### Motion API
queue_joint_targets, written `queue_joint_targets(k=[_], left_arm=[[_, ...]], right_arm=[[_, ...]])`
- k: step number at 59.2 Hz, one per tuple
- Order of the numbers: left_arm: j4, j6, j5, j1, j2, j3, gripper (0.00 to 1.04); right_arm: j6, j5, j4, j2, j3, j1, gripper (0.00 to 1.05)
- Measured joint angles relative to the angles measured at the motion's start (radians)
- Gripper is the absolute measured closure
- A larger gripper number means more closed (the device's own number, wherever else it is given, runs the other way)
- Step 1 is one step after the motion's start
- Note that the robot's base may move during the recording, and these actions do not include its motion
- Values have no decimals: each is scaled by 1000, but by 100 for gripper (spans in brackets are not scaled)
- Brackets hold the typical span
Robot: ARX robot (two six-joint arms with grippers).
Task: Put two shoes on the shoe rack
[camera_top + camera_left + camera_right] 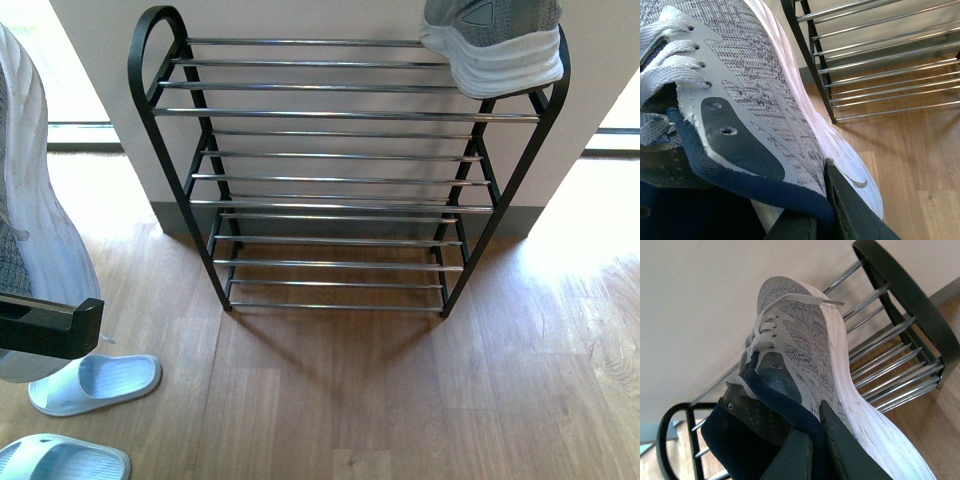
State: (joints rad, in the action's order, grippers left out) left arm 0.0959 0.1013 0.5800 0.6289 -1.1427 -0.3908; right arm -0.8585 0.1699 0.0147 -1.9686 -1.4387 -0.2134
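Note:
The shoe rack [340, 115] stands against the wall, black uprights and silver rods in three tiers. The right shoe [495, 45], grey knit with a thick white sole, hangs at the top tier's right end, over the rods. My right gripper [815, 440] is shut on its navy collar, toe pointing toward the wall. The left shoe [35, 200] is held in the air at the far left, off the rack's left side. My left gripper [820, 205] is shut on its collar, with the rack [880, 55] beyond the shoe's sole.
Two pale blue slippers [95, 385] [60, 460] lie on the wooden floor at the lower left. The rack's rods [890, 375] run close under the right shoe's sole. A grey skirting runs along the wall behind the rack.

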Motion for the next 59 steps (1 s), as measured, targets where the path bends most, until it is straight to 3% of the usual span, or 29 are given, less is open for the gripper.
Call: queue_joint_targets(k=[35, 59], left_arm=[[0, 0, 0, 0, 0, 0, 103], [0, 0, 0, 0, 0, 0, 103]], right_arm=[[58, 20, -74, -191, -90, 64, 103], [220, -116, -209, -15, 69, 43, 41]])
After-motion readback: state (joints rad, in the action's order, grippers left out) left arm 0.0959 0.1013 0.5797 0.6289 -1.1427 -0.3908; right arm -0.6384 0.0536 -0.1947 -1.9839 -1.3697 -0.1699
